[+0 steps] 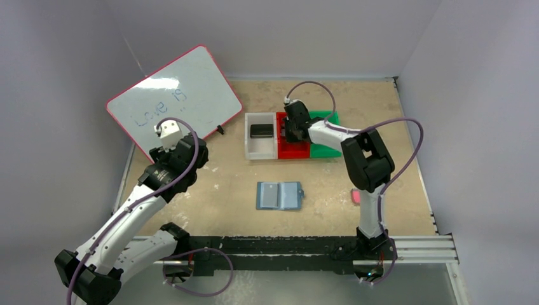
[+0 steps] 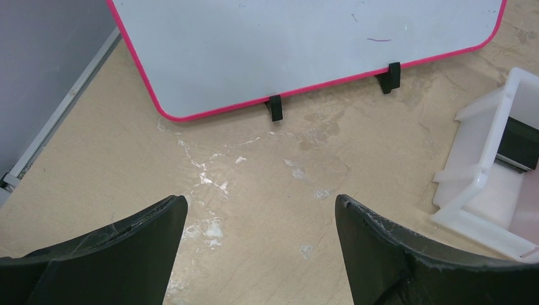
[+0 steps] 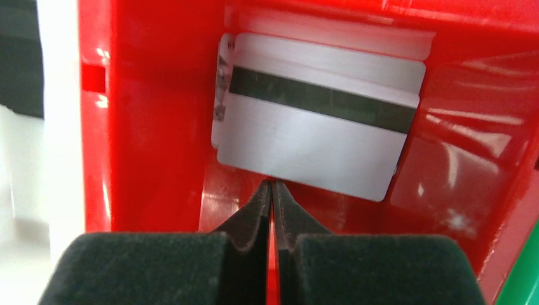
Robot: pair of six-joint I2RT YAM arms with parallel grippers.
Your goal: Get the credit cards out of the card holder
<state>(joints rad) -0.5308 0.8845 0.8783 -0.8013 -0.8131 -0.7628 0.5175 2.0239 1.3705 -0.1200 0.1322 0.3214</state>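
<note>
The slate-blue card holder [image 1: 279, 196] lies open and flat on the table's middle, a pale rectangle in its left half. A silvery-grey credit card [image 3: 318, 136] with a black stripe lies inside the red bin [image 3: 152, 127]. My right gripper [image 3: 272, 185] hangs over that bin, shut, its tips meeting at the card's near edge with nothing between them. From above, the right gripper [image 1: 291, 130] sits over the red bin [image 1: 293, 150]. A thick black object rests in the white bin [image 1: 261, 150]. My left gripper [image 2: 260, 203] is open over bare table near the whiteboard.
A pink-edged whiteboard [image 1: 175, 98] leans on two black feet at the back left. A green bin [image 1: 325, 150] adjoins the red one. A small pink block [image 1: 356, 197] lies by the right arm. The white bin [image 2: 483, 184] is at the left wrist view's right edge.
</note>
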